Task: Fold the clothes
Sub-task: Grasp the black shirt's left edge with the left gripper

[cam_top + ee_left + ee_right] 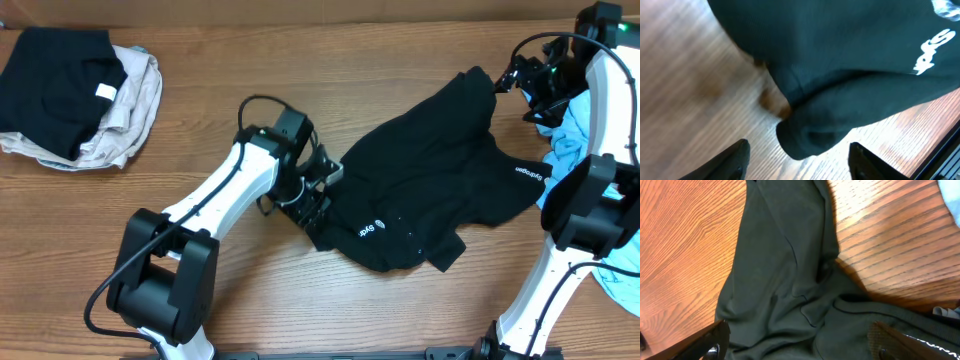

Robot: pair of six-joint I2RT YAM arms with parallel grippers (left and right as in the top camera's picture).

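Table: light-brown wooden table (200, 60).
Garment: crumpled black cloth garment (430, 190), centre-right, long axis 8 to 2 o'clock.
Left gripper (799, 155): part open, straddling the 8 o'clock corner.
Right gripper (800, 340): spread wide over the 2 o'clock end.

The bench (300, 60) is wood-grain, smooth with a faint sheen, warm brown with darker streaks. The garment (430, 190) is matt black cloth, soft and finely knit, creased, with flat white printed lettering (527, 177); the pile (80, 90) is matt black and beige cloth, and the blue cloth (575, 140) looks thin and dull. The arms (220, 190) have glossy white plastic shells and matt black joints.
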